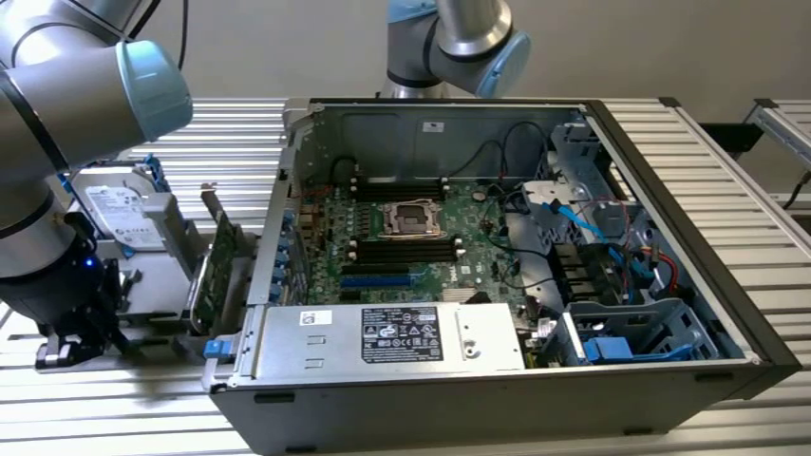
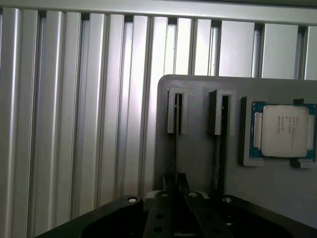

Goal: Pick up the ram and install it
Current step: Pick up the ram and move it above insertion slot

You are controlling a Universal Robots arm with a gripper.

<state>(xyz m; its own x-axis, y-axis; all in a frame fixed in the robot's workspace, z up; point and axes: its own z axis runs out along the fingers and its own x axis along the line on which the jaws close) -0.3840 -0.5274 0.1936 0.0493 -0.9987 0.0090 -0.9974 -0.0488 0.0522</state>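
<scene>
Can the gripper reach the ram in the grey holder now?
Likely yes: the gripper has its fingers either side of the thin dark ram stick edge-on in the grey slotted holder, seemingly shut on it; nothing blocks.

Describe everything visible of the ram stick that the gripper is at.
The ram is seen edge-on: a thin dark strip standing on its long edge in a slot of the grey holder, beside a second stick. Its far end sits in a raised guide; the gripper is shut on about its middle.
</scene>
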